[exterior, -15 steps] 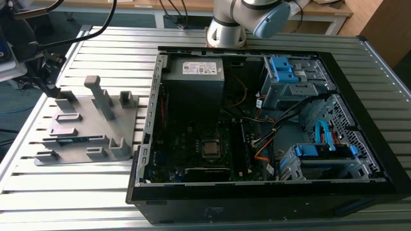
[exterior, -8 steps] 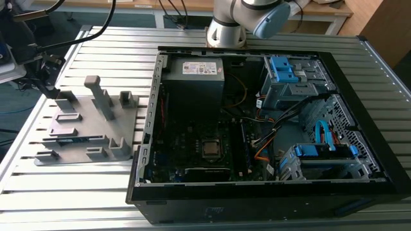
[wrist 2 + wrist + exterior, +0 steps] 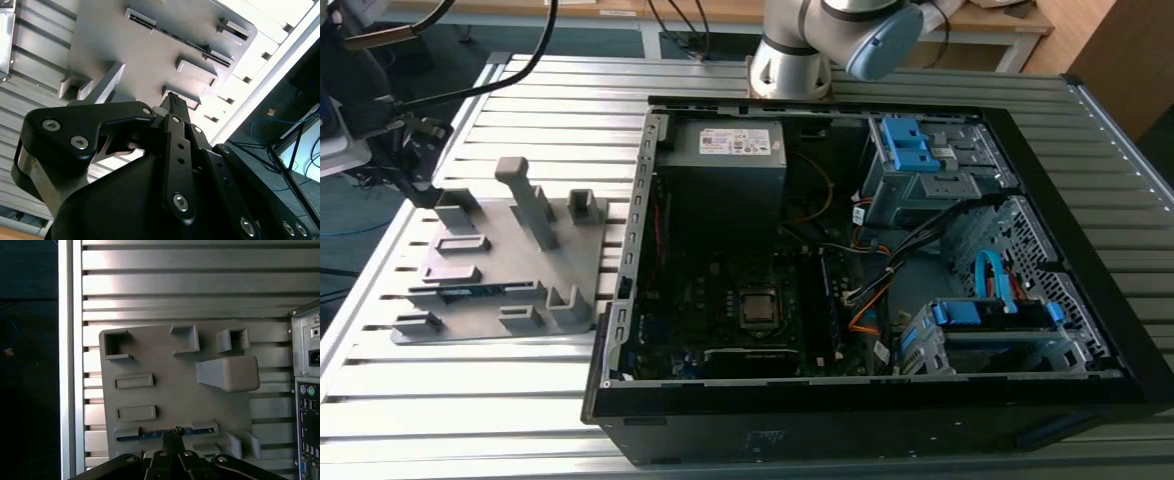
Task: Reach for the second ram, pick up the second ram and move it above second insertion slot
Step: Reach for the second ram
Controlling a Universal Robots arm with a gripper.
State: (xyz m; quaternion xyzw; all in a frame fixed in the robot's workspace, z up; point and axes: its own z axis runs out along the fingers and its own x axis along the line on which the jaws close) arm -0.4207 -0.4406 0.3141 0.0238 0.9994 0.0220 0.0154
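My gripper (image 3: 173, 433) hangs above the grey holder plate (image 3: 170, 395), which lies flat on the slatted metal table (image 3: 175, 285). My gripper is together. The second ram (image 3: 145, 435) lies lengthwise on the plate, a thin dark stick with a blue-green edge, its two ends seated in low grey blocks. In the first wrist view my gripper's tip lines up with the stick's middle. In the second wrist view the tip stands clear of the plate and touches nothing. In the exterior view the plate sits just beside the open computer case (image 3: 630, 260), on the exterior view's left, and the ram lies toward the plate's edge nearest the camera.
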